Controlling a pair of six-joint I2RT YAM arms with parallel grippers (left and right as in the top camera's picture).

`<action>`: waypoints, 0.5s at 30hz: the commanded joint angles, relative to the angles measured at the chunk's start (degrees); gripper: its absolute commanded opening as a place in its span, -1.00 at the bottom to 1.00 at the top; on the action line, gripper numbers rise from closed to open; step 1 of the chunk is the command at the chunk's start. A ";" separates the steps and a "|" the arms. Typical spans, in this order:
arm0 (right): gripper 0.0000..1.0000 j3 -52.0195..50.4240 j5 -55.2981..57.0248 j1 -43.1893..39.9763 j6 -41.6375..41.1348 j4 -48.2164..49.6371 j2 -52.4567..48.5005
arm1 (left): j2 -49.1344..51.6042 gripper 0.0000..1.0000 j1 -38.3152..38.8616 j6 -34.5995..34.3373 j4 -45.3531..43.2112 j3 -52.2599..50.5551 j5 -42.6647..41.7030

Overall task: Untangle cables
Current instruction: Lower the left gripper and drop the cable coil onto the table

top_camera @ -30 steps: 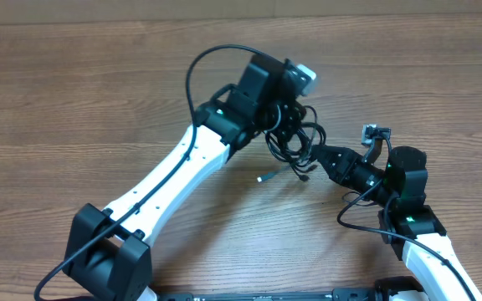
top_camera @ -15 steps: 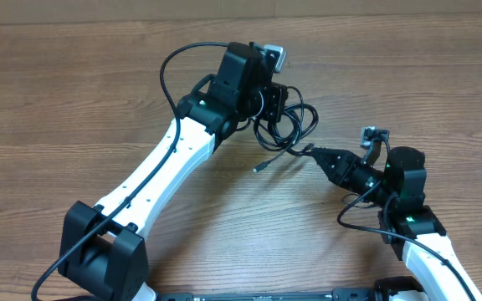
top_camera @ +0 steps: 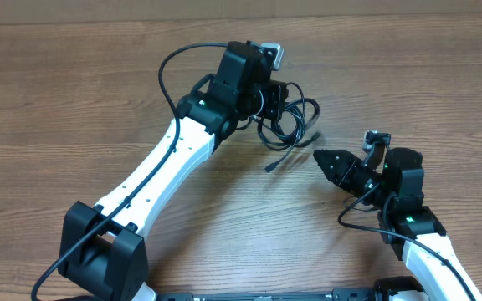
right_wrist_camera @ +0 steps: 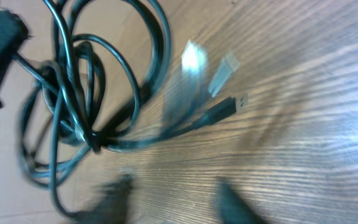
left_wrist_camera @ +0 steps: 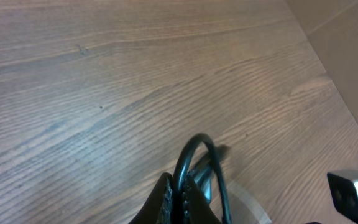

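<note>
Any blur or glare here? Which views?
Right wrist: motion-smeared, the plug trails pale ghosts and the right gripper's fingers are dark blurs; glare on the table. Left wrist: cable loop soft, too close. Overhead: sharp except for a blurred cable end by the right gripper, evenly lit.

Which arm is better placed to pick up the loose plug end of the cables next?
Right, probably. The right fingers stand open and empty, pointing at the plug end close by. The left fingers are shut on the cables, holding the bundle.
</note>
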State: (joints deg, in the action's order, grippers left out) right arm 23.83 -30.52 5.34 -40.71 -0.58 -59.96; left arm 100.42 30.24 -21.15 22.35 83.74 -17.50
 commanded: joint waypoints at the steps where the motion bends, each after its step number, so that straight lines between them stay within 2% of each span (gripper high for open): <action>1: 0.47 0.94 1.18 0.17 0.70 0.20 0.48 | -0.68 -0.91 -0.66 -1.40 -0.57 1.49 0.94; 5: 0.63 0.94 1.46 0.17 0.70 0.20 0.48 | -0.68 -0.92 -0.63 -1.38 -0.33 1.49 0.92; 9: 0.65 0.94 1.57 0.17 0.70 0.20 0.48 | -0.68 -0.91 -0.63 -1.03 -0.31 1.49 -2.14; 15: 0.65 0.94 1.57 0.17 0.70 0.20 0.48 | -0.68 -0.92 -0.59 3.43 1.05 1.49 -6.16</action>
State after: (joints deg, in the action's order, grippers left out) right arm 23.83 -29.58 5.34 -40.32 -0.69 -59.94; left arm 100.42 29.85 -20.58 22.76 83.74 -19.86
